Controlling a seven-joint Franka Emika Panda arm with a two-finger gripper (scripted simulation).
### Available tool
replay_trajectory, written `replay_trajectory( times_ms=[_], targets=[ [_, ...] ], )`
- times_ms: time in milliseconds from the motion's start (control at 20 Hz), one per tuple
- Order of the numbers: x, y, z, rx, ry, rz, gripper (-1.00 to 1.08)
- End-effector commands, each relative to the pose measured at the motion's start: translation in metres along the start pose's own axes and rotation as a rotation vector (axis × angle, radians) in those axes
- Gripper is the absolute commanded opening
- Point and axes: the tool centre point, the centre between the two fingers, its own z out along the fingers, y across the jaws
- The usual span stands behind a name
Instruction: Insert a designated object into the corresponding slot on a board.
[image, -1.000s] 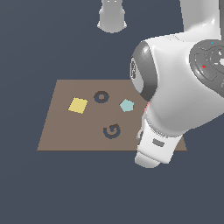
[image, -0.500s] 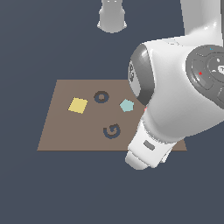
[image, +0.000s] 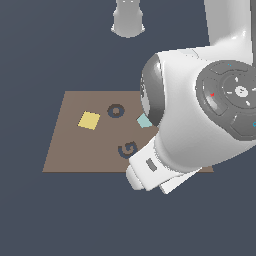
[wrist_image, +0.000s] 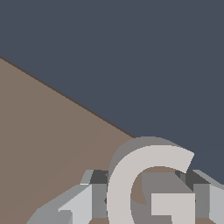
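G slot (image: 128, 149) on board (image: 65, 150) — ring mark (image: 115, 111) behind it.

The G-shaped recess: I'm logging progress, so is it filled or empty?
Empty. The dark G-shaped recess shows bare on the board, while the pale G block sits between the jaws in the wrist view.

- Letter G, as the shape of a pale grey block (wrist_image: 148, 183), sitting between the gripper (wrist_image: 144, 199) fingers in the wrist view.
- Letter G, as a dark navy recess (image: 128, 149) on the brown board (image: 75, 150).
- Ring like the letter O (image: 115, 111), dark, on the same board beyond the G recess.
- No printed words, brands or numbers legible anywhere.
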Motion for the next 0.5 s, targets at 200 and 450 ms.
replay_trajectory(
  times_ms=[200, 450],
  targets=[
    [-0.003, 0.017, -0.001, 0.0, 0.001, 0.282, -1.0],
    [-0.009, 0.03, -0.002, 0.0, 0.001, 0.496, -1.0]
  ],
)
